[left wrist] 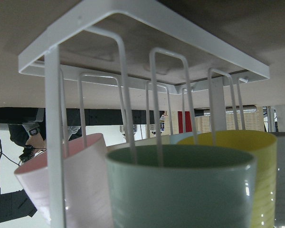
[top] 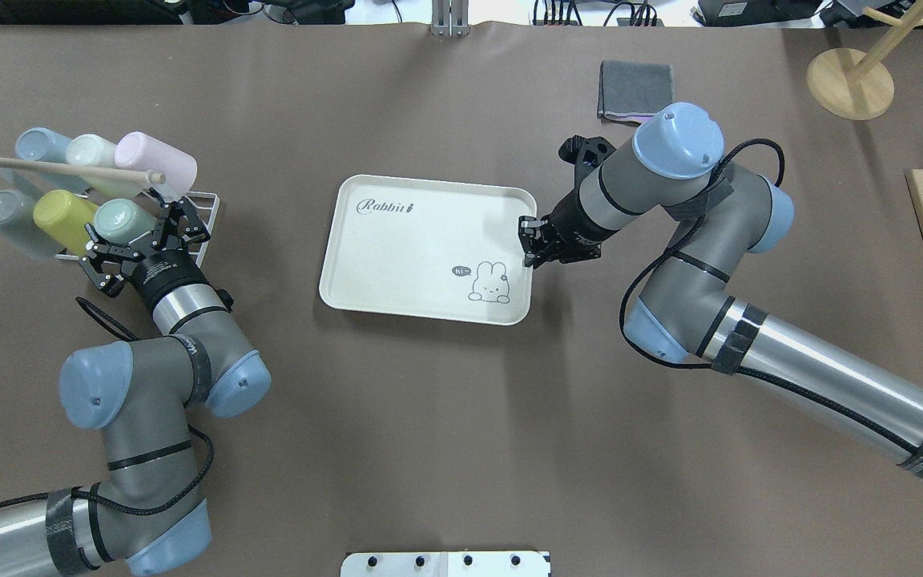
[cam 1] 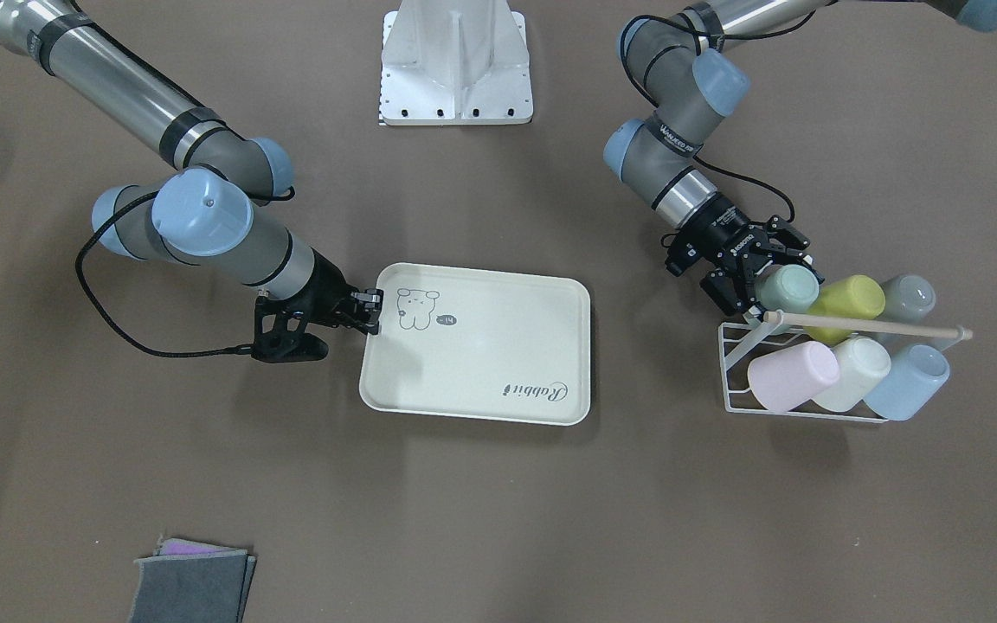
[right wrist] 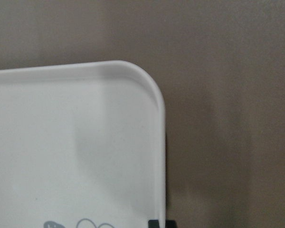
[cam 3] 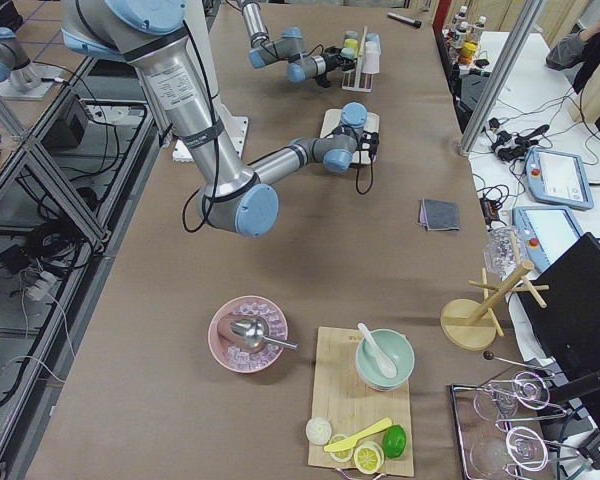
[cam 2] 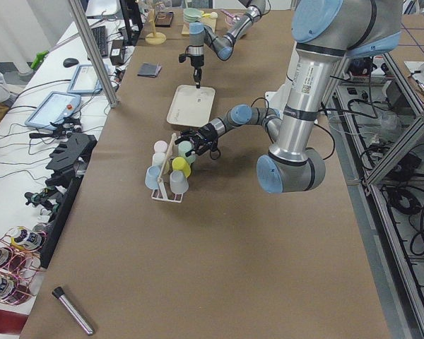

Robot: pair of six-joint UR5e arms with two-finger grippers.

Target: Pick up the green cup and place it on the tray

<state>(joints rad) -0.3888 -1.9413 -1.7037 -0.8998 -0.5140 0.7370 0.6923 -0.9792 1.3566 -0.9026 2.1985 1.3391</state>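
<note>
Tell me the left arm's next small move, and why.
Probably close the left hand on the green cup. Its fingers are spread wide on either side of the cup, which hangs upside down on a prong of the white rack, so nothing is gripped yet. The right hand pinches the tray rim.

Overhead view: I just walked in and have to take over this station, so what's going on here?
The left hand is open around the green cup, which hangs on the white wire rack among other cups. The right hand pinches the tray by its rim, moving it. No cup is on the tray yet.
</note>
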